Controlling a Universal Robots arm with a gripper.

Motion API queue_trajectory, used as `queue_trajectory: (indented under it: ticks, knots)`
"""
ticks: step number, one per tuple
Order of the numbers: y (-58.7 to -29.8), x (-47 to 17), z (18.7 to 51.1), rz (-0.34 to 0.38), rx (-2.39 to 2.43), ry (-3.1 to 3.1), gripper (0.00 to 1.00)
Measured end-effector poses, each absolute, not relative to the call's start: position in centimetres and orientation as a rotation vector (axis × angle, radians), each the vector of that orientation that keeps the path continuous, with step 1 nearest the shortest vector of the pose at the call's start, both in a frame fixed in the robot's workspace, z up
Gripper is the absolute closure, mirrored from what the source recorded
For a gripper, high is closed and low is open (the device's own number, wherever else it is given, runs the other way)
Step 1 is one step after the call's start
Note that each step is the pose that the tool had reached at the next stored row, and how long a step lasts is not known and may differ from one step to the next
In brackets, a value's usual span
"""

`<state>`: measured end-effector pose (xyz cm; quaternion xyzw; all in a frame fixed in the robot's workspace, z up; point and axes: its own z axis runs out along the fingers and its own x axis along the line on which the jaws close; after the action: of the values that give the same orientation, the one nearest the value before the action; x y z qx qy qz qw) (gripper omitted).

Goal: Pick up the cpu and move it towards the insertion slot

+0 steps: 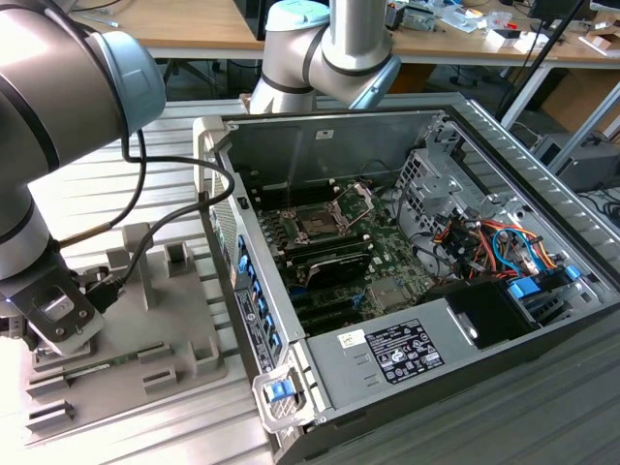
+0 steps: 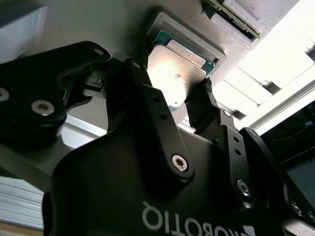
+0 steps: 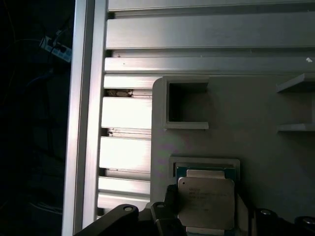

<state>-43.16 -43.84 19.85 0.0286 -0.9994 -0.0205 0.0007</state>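
Observation:
The cpu [image 2: 172,73] is a small square chip with a silvery top and a green rim, lying in the square recess of the grey tray [image 2: 123,19]. In both wrist views my gripper [image 2: 173,81] straddles it, and its black fingers [image 2: 140,66] press against two opposite edges of the cpu [image 3: 205,199]. In the exterior view the gripper [image 1: 63,325] hangs low over the tray [image 1: 184,320] at the exterior view's left. The insertion slot [image 1: 320,221], a dark socket with a silver frame and raised bracket, sits on the green board inside the open computer case, well off to the exterior view's right of the gripper.
The case's upright side wall [image 1: 242,291] stands between the tray and the board. Grey blocks [image 1: 179,260] rise from the tray. Black memory slots [image 1: 334,260], a drive cage and bundled cables [image 1: 494,247] fill the case. A ribbed aluminium table [image 3: 128,113] lies under everything.

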Motion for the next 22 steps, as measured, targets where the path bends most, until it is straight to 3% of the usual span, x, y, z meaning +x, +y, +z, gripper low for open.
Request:
queue_trajectory:
  ticks: [22]
  knots:
    - [-43.85,-43.16,20.45,-0.064,0.090,-3.138,0.45]
